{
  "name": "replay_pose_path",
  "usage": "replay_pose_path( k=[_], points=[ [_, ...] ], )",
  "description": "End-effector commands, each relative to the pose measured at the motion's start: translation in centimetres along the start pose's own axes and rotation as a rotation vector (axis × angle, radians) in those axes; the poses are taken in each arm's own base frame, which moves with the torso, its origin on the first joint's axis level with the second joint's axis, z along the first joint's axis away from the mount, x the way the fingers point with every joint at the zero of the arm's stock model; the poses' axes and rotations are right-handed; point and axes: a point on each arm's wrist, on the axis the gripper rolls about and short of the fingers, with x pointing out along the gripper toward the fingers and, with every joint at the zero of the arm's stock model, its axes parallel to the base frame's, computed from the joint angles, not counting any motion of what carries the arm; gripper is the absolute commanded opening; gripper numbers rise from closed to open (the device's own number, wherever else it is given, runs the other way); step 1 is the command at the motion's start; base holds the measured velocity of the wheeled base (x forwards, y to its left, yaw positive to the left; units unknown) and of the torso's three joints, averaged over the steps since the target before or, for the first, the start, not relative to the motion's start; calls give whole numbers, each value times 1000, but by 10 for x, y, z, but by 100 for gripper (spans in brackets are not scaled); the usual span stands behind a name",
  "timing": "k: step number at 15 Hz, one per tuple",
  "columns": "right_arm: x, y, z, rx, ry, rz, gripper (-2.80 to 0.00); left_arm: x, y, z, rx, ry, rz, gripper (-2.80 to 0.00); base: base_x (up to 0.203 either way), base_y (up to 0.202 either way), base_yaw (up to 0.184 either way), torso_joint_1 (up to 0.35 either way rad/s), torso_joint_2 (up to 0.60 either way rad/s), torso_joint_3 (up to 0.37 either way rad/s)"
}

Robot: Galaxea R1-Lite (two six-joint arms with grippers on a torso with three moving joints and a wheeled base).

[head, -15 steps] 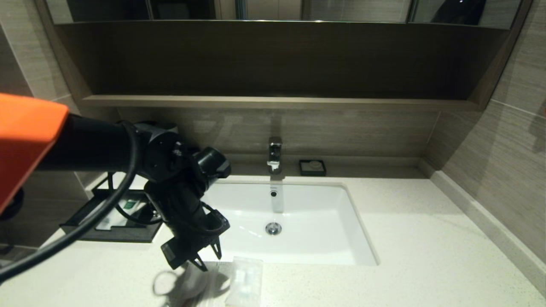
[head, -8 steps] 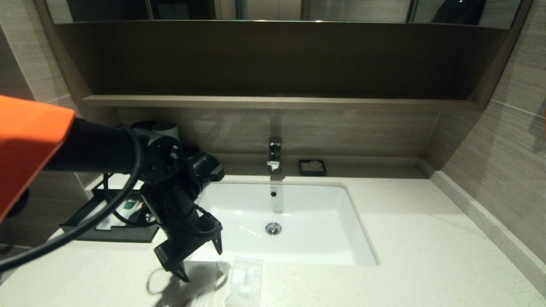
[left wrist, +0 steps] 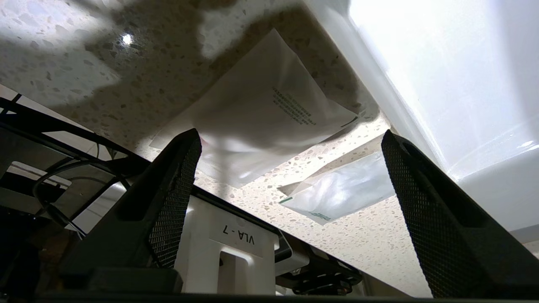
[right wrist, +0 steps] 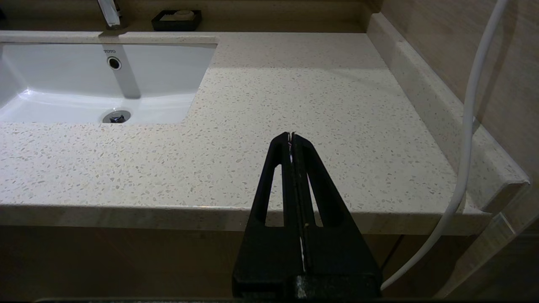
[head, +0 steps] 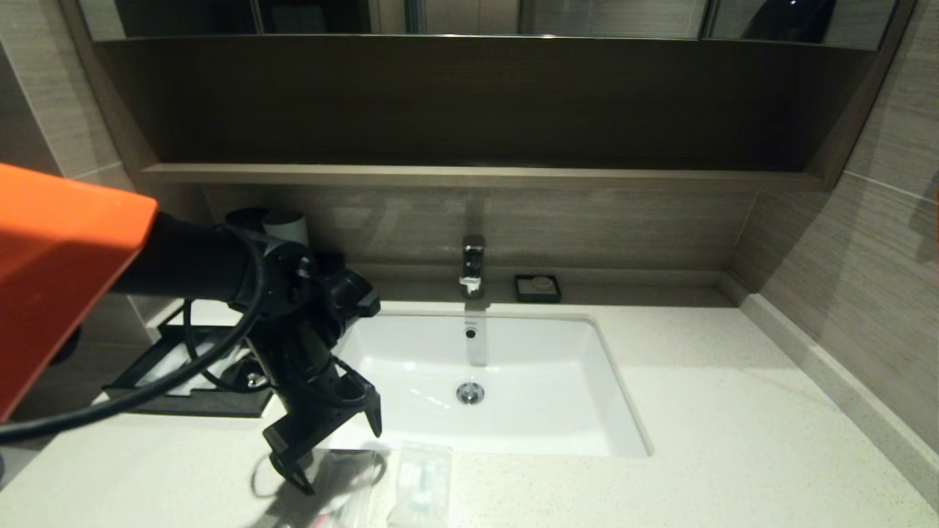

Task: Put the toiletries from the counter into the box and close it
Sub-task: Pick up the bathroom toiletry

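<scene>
Head view: two clear flat packets seen at near edge of counter [head: 660, 411]. Left packet [head: 341, 488] lies right under left gripper [head: 334, 447], not held; fingers spread wide, nothing between them. Right packet [head: 422, 484] lies just beside it, nearer sink [head: 513, 381]. Farther back on left, black box [head: 187, 370] seen standing open. Right gripper [right wrist: 291, 135] parked by counter's near edge, fingers pressed together.

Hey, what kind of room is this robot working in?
Most likely a hotel bathroom vanity: a white sink set in a speckled counter with a tap behind it, a soap dish, and wrapped toiletry packets lying near the front edge.
</scene>
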Motion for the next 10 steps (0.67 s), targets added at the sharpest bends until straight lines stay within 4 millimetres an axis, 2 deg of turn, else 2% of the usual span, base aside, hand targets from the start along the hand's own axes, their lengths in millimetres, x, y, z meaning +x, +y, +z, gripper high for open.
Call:
replay_pose_path(
  k=[1, 10],
  points=[
    [0, 0, 0, -1, 0, 0, -280, 3, 1, 1, -9, 10, 12, 0, 0, 0, 0, 0, 0, 0],
    [0, 0, 0, 0, 0, 0, -280, 14, -2, 2, 12, 54, 32, 0, 0, 0, 0, 0, 0, 0]
  ],
)
